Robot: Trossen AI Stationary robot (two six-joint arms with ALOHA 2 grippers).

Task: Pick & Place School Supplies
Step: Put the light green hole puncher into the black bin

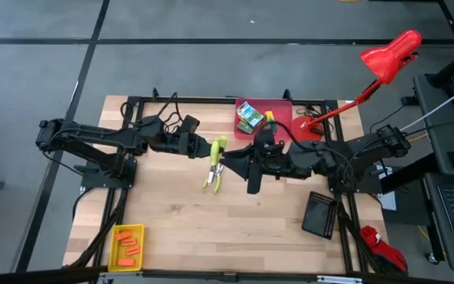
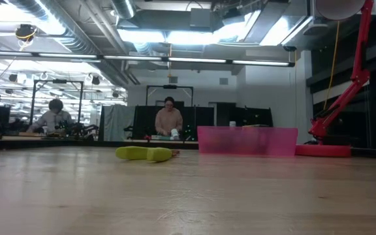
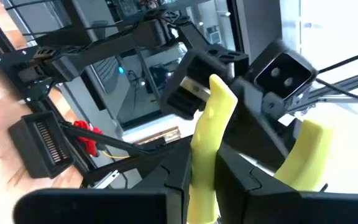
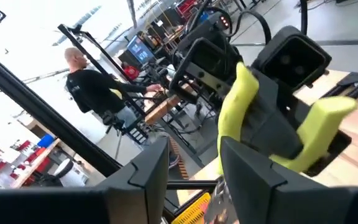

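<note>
Jaws on the left gripper [image 3: 202, 186] are pinching one handle of the small pliers with yellow-green handles [image 3: 213, 118]. That handle runs straight out between the dark fingers, and the second handle splays off to one side of them. The right gripper [image 4: 194, 174] faces it from the opposite side. Its jaws stand spread with open background showing through the gap, and the nearest handle of the pliers [image 4: 238, 102] rises just beyond one finger rather than between the two. I see no pinch there.

From above, the left gripper [image 1: 203, 148] and right gripper [image 1: 239, 164] sit nose to nose, with the pliers [image 1: 215, 162] between them. The tool's long axis runs crosswise to the line joining the two arms. Both are about equally near, but only the left has hold of it.

My judgement is that this is a hand-over. The right jaws need a small sideways shift so the free handle falls inside the gap before they close. If they close as they stand, they could clip the handle edge-on and twist the tool in the left grip.

At table height a yellow-green shape [image 2: 145, 153] lies flat on the wood. I cannot tell whether it is a second pair. The red plastic bin [image 1: 278, 106] lies behind the right gripper, nearer that arm.
</note>
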